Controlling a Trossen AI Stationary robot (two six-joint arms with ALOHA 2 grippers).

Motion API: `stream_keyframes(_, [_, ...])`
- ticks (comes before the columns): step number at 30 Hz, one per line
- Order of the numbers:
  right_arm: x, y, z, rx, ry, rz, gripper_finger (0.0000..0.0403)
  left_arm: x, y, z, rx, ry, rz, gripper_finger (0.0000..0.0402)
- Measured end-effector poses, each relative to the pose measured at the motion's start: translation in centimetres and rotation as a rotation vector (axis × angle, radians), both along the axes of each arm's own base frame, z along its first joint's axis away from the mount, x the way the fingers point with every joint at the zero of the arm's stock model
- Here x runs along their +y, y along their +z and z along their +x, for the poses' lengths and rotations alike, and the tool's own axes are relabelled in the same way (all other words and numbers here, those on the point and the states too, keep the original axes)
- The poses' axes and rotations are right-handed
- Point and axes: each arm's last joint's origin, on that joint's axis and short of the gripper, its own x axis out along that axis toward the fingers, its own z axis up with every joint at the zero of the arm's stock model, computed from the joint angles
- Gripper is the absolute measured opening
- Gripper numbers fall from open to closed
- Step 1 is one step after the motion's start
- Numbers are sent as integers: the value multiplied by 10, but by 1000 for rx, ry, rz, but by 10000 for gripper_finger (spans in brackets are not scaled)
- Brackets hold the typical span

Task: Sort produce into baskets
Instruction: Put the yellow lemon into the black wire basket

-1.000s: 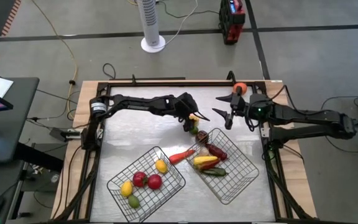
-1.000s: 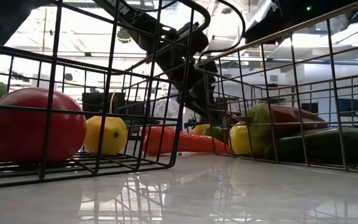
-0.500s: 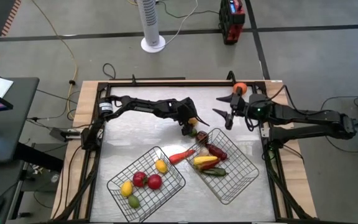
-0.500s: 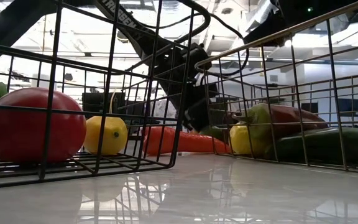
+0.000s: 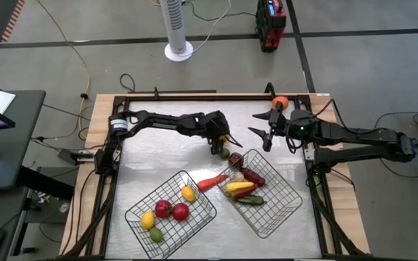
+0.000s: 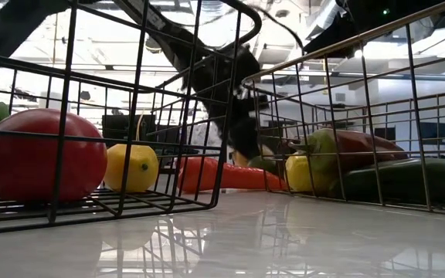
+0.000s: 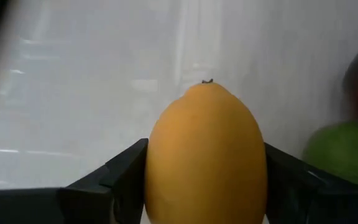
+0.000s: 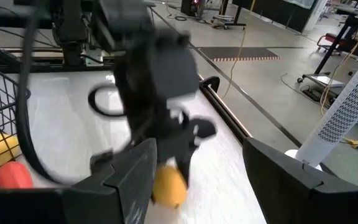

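Note:
My left gripper point(image 5: 223, 143) is at the table's far middle, shut on a yellow-orange egg-shaped fruit point(image 7: 205, 155), which also shows in the right wrist view point(image 8: 168, 186). A green piece point(image 5: 236, 157) and a dark red piece point(image 5: 226, 153) lie on the table just beside it. A carrot point(image 5: 210, 182) lies between the two wire baskets. The left basket point(image 5: 194, 217) holds red, yellow and green round pieces. The right basket point(image 5: 274, 214) holds long yellow, red and green pieces. My right gripper point(image 5: 254, 123) is open and empty, to the right of the left gripper. My left gripper pinches the fruit's broad middle point(image 7: 157, 168) between its two fingers point(image 7: 126, 180), one on each side. The fingers come from above, slanting down. The fruit's small tip point(image 7: 207, 81) points away from the wrist. Whether the fruit rests on the table, I cannot tell.
An orange round thing point(image 5: 280, 101) sits at the table's far edge by the right arm. The white table top is bare along the left side. A dark frame point(image 5: 194, 94) runs round the table. A white fan point(image 5: 178, 29) stands beyond it.
My left gripper has dipped toward the table over the yellow-orange fruit, then come up a little, staying near the green and dark red pieces.

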Motion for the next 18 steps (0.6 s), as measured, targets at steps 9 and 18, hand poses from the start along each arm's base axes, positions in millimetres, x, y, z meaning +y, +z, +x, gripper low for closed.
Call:
stream_keyframes(9, [0, -1, 0, 11, 0, 2, 268, -9, 79, -23, -135, -14, -23, 237])
stream_keyframes(18, [0, -1, 0, 8, -5, 6, 268, -75, 125, -40, -216, -368, -358, 240])
